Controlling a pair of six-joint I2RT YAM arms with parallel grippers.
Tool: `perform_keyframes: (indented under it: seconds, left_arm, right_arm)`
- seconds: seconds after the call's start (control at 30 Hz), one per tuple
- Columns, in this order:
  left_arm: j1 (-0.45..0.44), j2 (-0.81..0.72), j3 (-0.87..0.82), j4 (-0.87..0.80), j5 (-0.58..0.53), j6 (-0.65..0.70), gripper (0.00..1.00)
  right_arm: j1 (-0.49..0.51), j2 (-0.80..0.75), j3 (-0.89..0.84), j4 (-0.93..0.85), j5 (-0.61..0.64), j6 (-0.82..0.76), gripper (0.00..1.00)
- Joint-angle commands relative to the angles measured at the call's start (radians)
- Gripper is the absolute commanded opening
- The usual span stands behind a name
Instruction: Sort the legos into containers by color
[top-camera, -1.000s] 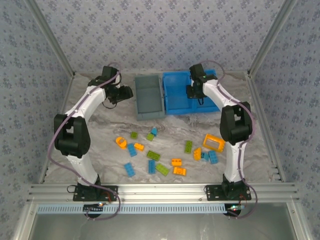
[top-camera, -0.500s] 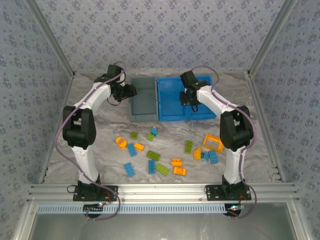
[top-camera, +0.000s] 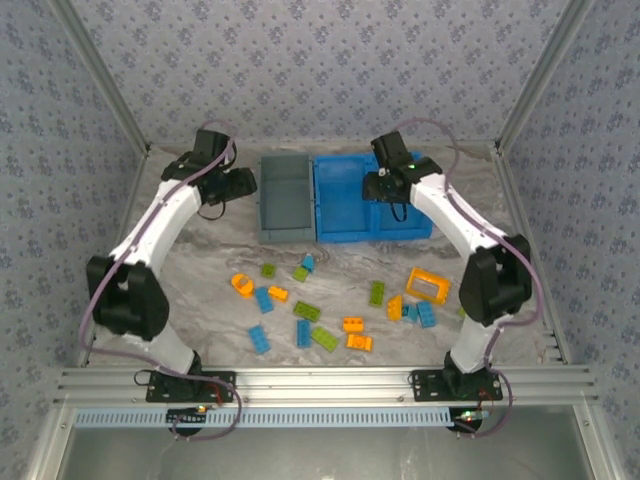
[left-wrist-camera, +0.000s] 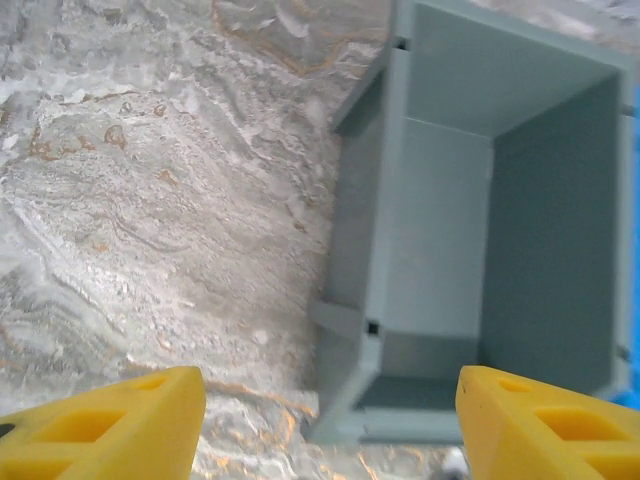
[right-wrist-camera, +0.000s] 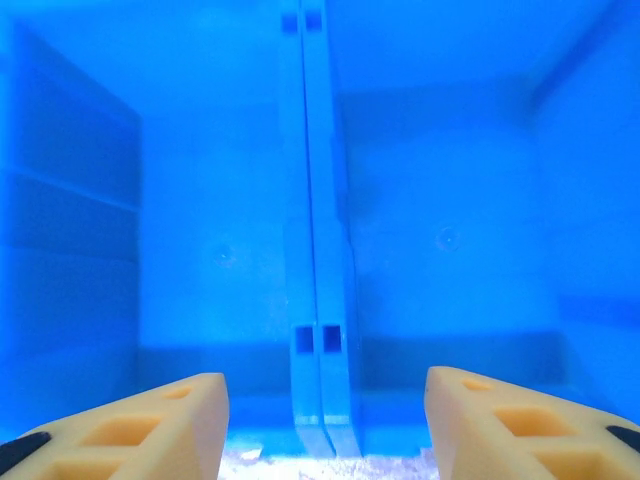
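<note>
as both arms stretch far, left gripper (top-camera: 243, 183) and right gripper (top-camera: 385, 186) gape.

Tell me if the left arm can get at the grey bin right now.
Probably yes: its open fingers hang just beside the grey bin, with only table between.

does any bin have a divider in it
No: the bright blue plastic ones, right of the grey-blue plastic bin, are two separate bins side by side, their rims touching; the grey-blue one is a single open space.
</note>
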Motion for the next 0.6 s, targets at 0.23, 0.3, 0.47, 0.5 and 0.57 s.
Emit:
perform_keyframes:
  seconds: [0.23, 0.3, 0.47, 0.5, 0.57]
  left_arm:
    - [-0.249, -0.319, -0.365, -0.144, -0.052, -0.198, 0.68]
    - [-0.302, -0.398, -0.462, -0.185, -0.092, -0.304, 0.68]
    - [-0.462, -0.592, -0.709, -0.290, -0.077, -0.655, 0.71]
    - [-0.508, -0.633, -0.758, -0.290, -0.068, -0.738, 0.72]
    - [-0.576, -0.685, -0.832, -0.269, -0.041, -0.849, 0.73]
  right_arm:
    - [0.269, -0.454, -0.297, -0.057, 0.031, 0.139, 0.62]
    - [0.360, -0.513, -0.374, -0.054, 0.036, 0.182, 0.64]
    - [0.578, -0.593, -0.552, -0.011, 0.027, 0.294, 0.71]
    - [0.620, -0.600, -0.576, 0.015, 0.021, 0.305, 0.73]
    - [0.692, -0.605, -0.628, 0.085, -0.007, 0.300, 0.77]
